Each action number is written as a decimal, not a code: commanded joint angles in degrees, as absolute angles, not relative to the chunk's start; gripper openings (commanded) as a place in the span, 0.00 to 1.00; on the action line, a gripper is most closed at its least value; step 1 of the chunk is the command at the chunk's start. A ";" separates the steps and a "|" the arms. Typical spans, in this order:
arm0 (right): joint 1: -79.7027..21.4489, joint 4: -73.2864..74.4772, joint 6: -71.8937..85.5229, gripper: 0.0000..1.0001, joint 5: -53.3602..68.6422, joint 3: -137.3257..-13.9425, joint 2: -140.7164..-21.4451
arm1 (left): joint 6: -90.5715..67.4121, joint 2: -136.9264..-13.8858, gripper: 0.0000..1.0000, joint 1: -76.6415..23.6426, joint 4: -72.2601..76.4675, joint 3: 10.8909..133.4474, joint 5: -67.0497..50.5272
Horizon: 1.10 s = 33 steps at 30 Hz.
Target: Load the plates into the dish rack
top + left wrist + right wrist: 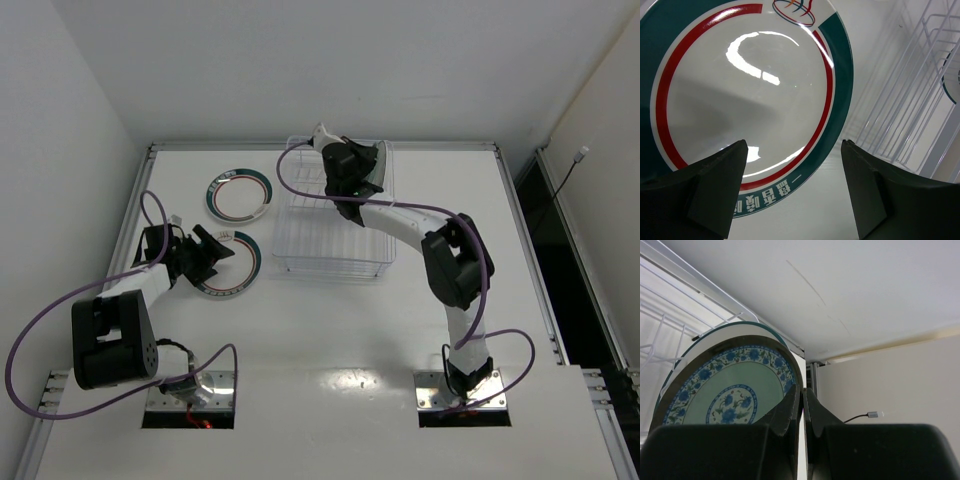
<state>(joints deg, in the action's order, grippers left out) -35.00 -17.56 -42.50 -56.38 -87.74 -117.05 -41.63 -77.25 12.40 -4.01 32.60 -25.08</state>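
A white table (340, 330) with a metal edge rail stands between plain white walls (350, 70). At the right runs a dark gap (575, 270), with a thin cable (578, 158) above it

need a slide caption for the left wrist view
Open left gripper poised over a teal-rimmed plate with a red ring, dish rack alongside.

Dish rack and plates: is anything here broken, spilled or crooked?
Nothing stands out. The far teal-rimmed plate and the near teal-rimmed plate lie flat, left of the dish rack. A blue-flowered plate stands on edge in the rack, another plate behind it. No chips or spills show.
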 commanded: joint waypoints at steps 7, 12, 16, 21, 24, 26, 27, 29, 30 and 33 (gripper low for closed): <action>-34.28 -21.62 -44.56 0.00 -55.73 -87.01 -114.79 | -41.48 -76.73 0.73 12.22 -3.25 32.96 -25.31; -34.28 -21.62 -45.62 0.00 -54.41 -87.01 -114.26 | -41.48 -76.73 0.73 12.22 -3.25 32.96 -25.31; -34.28 -22.76 -46.14 0.00 -54.40 -87.01 -113.73 | -41.48 -76.73 0.73 12.22 -3.25 32.96 -25.31; -34.28 -23.55 -47.37 0.00 -54.40 -87.01 -113.20 | -41.48 -76.73 0.73 12.22 -3.25 32.96 -25.31; -34.80 -24.61 -48.08 0.00 -54.40 -87.01 -112.59 | -41.48 -76.73 0.73 12.22 -3.25 32.96 -25.31; -34.80 -25.22 -48.08 0.00 -55.11 -87.01 -112.06 | -41.48 -76.73 0.73 12.22 -3.25 32.96 -25.31; -34.80 -25.22 -48.08 0.00 -55.11 -87.01 -112.06 | -41.48 -76.73 0.73 12.22 -3.25 32.96 -25.31; -34.80 -25.22 -48.60 0.00 -55.11 -87.01 -111.53 | -41.48 -76.73 0.73 12.22 -3.25 32.96 -25.31; -34.80 -25.22 -48.60 0.00 -54.59 -87.01 -111.53 | -41.48 -76.73 0.73 12.22 -3.25 32.96 -25.31; -34.80 -24.70 -48.60 0.00 -54.58 -86.48 -111.53 | -41.48 -76.73 0.73 12.22 -3.25 32.96 -25.31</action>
